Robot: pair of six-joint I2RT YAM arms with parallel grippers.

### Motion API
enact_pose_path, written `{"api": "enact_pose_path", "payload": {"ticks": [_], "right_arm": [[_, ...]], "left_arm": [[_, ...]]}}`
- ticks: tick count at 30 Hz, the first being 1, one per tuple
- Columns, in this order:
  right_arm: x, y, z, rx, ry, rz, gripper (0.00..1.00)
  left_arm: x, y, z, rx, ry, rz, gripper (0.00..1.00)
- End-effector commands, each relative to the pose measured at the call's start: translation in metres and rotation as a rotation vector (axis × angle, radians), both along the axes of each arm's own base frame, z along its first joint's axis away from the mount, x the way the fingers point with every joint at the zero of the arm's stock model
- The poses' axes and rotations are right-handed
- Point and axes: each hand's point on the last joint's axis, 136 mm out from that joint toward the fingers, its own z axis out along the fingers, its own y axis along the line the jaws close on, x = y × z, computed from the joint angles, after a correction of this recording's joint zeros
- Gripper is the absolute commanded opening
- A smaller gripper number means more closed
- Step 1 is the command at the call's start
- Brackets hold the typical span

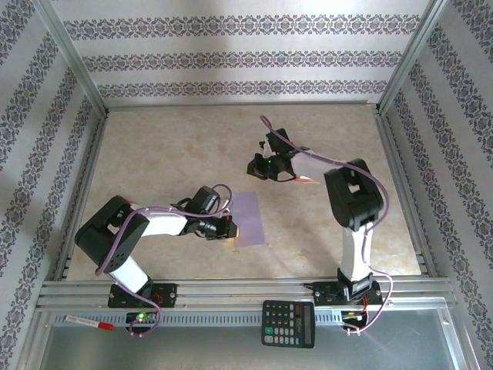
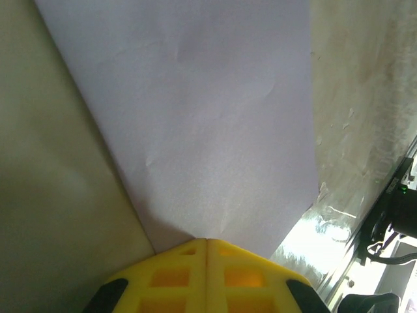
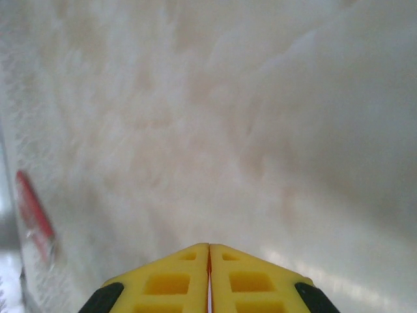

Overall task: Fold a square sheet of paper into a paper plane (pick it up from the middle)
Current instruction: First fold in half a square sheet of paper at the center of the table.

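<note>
I am starting the first fold, I judge.
My left gripper (image 2: pixel 207 241) is pinching the square sheet of paper (image 2: pixel 208 117) at its 8 o'clock edge. My right gripper (image 3: pixel 209 251), closed and empty, is hovering at 12 o'clock and probably needs to pin the sheet next.

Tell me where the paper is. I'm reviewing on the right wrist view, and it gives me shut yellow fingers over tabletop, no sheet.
Observer: The square sheet of paper lies on the table midway between left and right, nearer the arm bases than the right hand, and apart from it.
Operator: Is anything holding it?
Observer: The left hand looks shut on the sheet's left edge. In the left wrist view the lavender paper runs right into the closed yellow fingertips.
Operator: Folded into a plane yet?
Observer: No. From above it is a plain flat rectangle with no pointed dart shape.
</note>
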Motion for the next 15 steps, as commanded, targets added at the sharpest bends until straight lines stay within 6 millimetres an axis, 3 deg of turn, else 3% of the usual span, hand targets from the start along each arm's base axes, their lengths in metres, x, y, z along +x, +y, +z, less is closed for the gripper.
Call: {"api": "enact_pose_path", "payload": {"ticks": [1, 3, 8, 15], "right_arm": [[-0.039, 0.021, 0.022, 0.077, -0.044, 0.088, 0.09], [-0.056, 0.026, 0.016, 0.085, -0.027, 0.099, 0.09], [-0.073, 0.052, -0.005, 0.118, 0.022, 0.145, 0.09], [-0.074, 0.078, -0.023, 0.136, 0.055, 0.202, 0.09]], "left_arm": [[-0.017, 0.016, -0.005, 0.09, 0.083, -0.003, 0.1], [-0.01, 0.01, 0.012, 0.054, 0.053, -0.003, 0.17], [0.009, 0.012, 0.046, -0.012, -0.009, 0.047, 0.29], [0.023, 0.042, 0.056, -0.018, -0.023, 0.207, 0.23]]}}
